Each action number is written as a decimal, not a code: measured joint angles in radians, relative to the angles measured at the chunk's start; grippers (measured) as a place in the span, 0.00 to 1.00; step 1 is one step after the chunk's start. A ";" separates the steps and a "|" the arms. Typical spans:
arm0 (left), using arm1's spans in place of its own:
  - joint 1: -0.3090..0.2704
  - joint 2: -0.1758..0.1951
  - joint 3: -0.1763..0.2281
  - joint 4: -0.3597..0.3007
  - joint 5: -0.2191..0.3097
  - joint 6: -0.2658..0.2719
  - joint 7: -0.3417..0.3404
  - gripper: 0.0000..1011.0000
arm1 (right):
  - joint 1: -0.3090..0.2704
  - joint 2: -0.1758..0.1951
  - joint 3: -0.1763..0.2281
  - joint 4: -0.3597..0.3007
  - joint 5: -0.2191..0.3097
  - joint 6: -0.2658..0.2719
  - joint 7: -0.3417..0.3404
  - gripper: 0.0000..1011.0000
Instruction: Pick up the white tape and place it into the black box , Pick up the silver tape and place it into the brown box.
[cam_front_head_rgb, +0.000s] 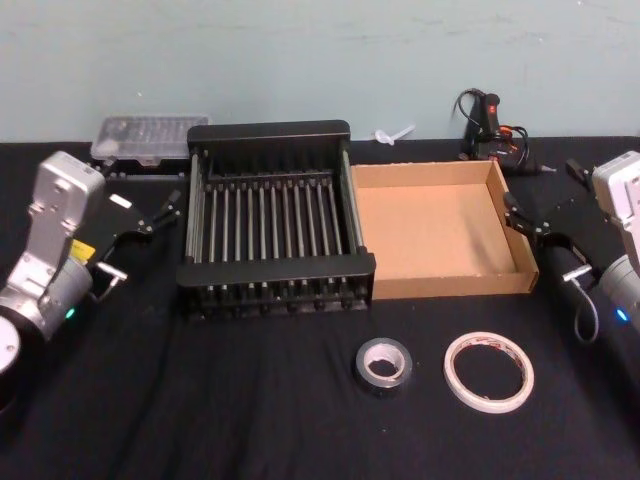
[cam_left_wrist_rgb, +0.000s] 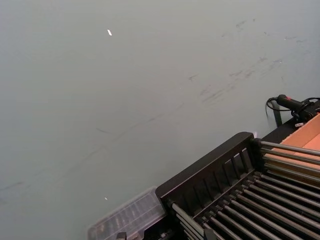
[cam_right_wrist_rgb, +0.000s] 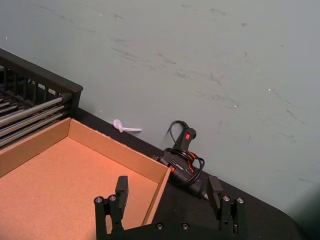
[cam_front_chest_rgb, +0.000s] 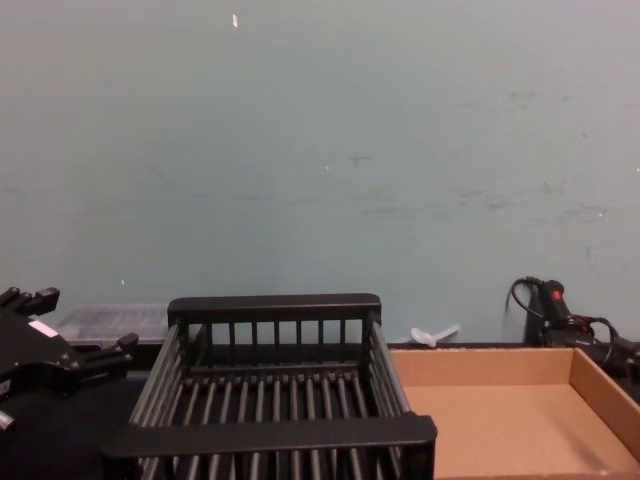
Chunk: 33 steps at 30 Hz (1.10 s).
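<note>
Because both rolls lie just in front of the brown box (cam_front_head_rgb: 440, 235), white tape (cam_front_head_rgb: 489, 372) beside silver tape (cam_front_head_rgb: 384, 365), either open, empty gripper, left (cam_front_head_rgb: 160, 217) or right (cam_front_head_rgb: 522, 222), risks seizing the wrong roll.

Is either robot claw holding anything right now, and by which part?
Nothing is held. The left gripper and right gripper are both open and empty; the white tape and silver tape lie on the table.

This looks like a workshop or lab bench: a table (cam_front_head_rgb: 250, 420) draped in black cloth against a scuffed, pale green wall (cam_front_chest_rgb: 320, 150), with a clear bit case (cam_front_head_rgb: 140, 138) at ten o'clock and a corded hand tool (cam_front_head_rgb: 490, 128) at two o'clock.
</note>
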 joint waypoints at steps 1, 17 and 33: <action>0.000 0.000 0.000 0.000 0.000 0.000 0.000 0.99 | 0.000 0.000 0.000 0.000 0.000 0.000 0.000 0.99; 0.000 0.000 0.000 0.000 0.000 0.000 0.000 0.99 | 0.000 0.000 0.000 0.000 0.000 0.000 0.000 0.99; 0.000 0.000 0.000 0.000 0.000 0.000 0.000 0.99 | -0.035 0.003 0.032 -0.036 0.022 0.011 0.066 0.99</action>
